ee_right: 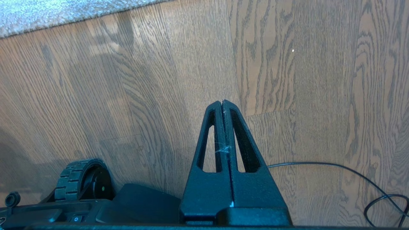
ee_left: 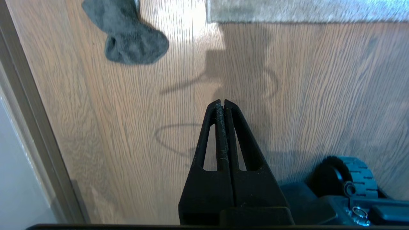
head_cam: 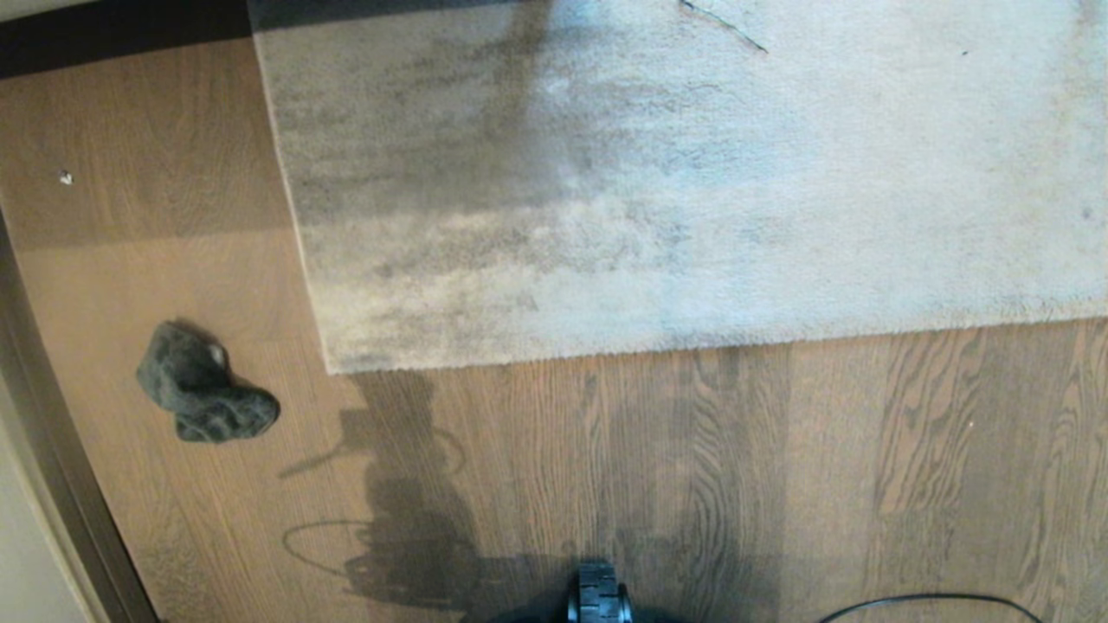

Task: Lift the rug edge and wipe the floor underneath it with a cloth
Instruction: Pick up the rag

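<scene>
A pale grey mottled rug lies flat on the brown wood-grain floor. The rug edge runs across the head view to a square corner; it also shows in the left wrist view and the right wrist view. The cloth, a crumpled dark grey rag, rests on the floor left of that corner. My left gripper hangs shut and empty over bare floor, short of the cloth. My right gripper is shut and empty over floor too. Neither arm shows in the head view.
A dark baseboard and pale wall run along the left. The base's front wheel sits at the near edge of the head view. A black cable loops on the floor at the right. A small white speck lies far left.
</scene>
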